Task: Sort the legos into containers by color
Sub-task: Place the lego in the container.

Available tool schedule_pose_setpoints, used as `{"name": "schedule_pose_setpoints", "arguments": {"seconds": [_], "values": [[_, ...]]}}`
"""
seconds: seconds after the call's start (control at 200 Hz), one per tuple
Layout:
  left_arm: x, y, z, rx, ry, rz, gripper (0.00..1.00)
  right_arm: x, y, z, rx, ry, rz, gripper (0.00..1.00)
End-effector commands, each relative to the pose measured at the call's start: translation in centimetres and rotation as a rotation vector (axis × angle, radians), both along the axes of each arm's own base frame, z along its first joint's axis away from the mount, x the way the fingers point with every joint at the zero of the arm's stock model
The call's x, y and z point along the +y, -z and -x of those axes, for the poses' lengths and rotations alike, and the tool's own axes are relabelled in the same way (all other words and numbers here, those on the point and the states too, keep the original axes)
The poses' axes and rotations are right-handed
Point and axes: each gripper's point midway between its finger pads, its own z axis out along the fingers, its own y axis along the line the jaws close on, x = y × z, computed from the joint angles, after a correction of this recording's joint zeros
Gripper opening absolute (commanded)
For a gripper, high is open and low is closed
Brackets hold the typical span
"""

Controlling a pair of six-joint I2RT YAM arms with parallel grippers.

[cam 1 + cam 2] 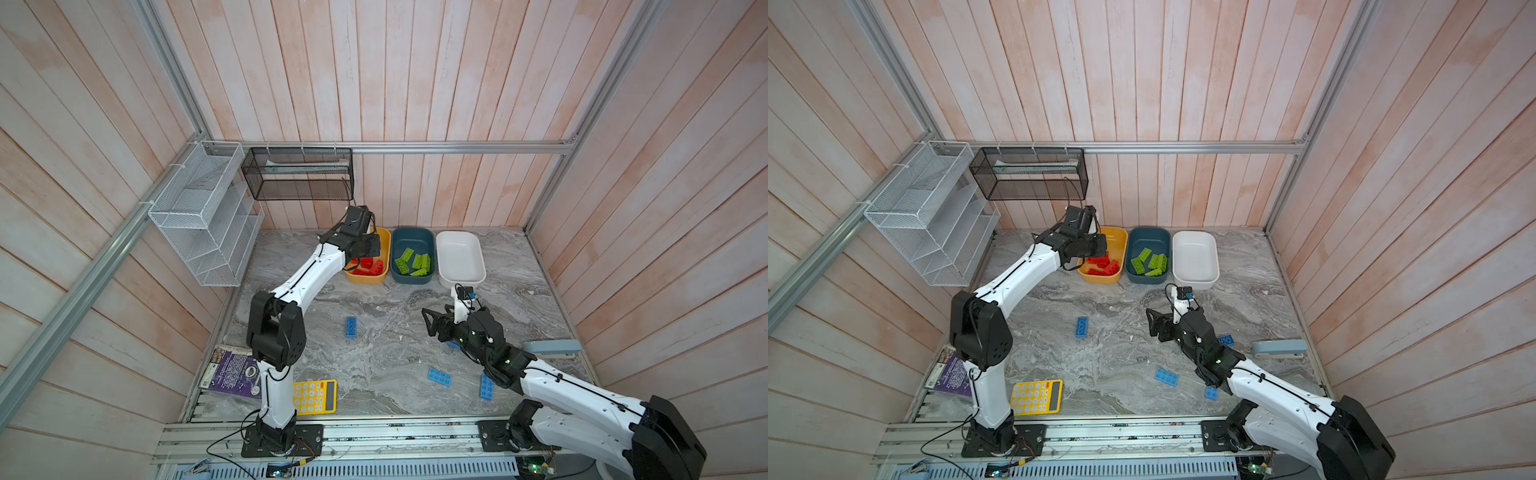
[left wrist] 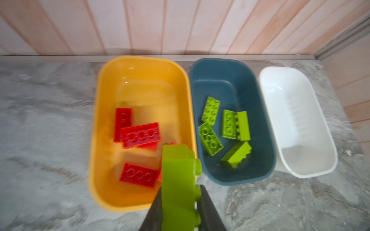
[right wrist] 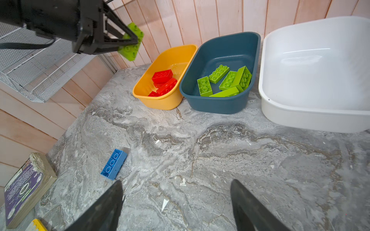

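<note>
Done: red bricks (image 2: 140,135) in yellow tub (image 2: 140,60), green bricks (image 2: 210,108) in teal tub (image 2: 220,62)
Pending: blue bricks (image 1: 351,327) — lay on table (image 1: 386,374)
Left gripper (image 2: 180,208): pinched green brick (image 2: 176,176)
Right gripper (image 3: 177,183): spread — empty

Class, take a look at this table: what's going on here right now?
A sort by colour is under way. The left gripper is shut on a green brick, held in the air by the yellow tub, which has the red bricks in it. The other green bricks lie in the dark blue tub beside it. The white tub is empty. The right gripper is open over the table, holding nothing. Four blue bricks lie on the table, not yet sorted.
</note>
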Motion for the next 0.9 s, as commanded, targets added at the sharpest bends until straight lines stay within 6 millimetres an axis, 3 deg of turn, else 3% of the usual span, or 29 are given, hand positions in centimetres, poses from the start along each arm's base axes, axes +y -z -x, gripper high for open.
{"name": "schedule_pose_setpoints", "arguments": {"seconds": [0.0, 0.1, 0.185, 0.325, 0.55, 0.7, 0.83, 0.895], "values": [[-4.6, 1.2, 0.2, 0.048, 0.087, 0.053, 0.2, -0.6, -0.8, -0.1, -0.034, 0.035, -0.019, 0.84], [-8.4, 2.1, -0.1, 0.052, 0.149, 0.054, 0.2, -0.8, -0.9, -0.1, -0.044, 0.043, -0.021, 0.84], [-10.3, 3.4, -0.9, 0.068, 0.168, 0.057, 0.2, -1.0, -1.0, -0.1, -0.048, 0.049, -0.02, 0.83], [-11.9, 5.0, -1.8, 0.092, 0.185, 0.082, 0.2, -1.0, -1.0, 0.0, -0.051, 0.047, -0.021, 0.84], [-12.1, 6.2, -3.0, 0.091, 0.181, 0.095, 0.26, -1.1, -1.0, -0.1, -0.048, 0.05, -0.019, 0.84], [-12.4, 4.9, -3.2, 0.067, 0.198, 0.117, 0.42, -1.1, -1.0, 0.0, -0.031, 0.051, -0.015, 0.84], [-12.3, 2.6, -2.9, 0.033, 0.209, 0.125, 0.53, -0.8, -1.1, -0.2, 0.015, 0.054, 0.01, 0.86], [-12.0, 1.3, -2.5, 0.02, 0.21, 0.129, 0.56, -1.0, -0.2, -0.3, 0.075, 0.075, 0.058, 0.88]]}}
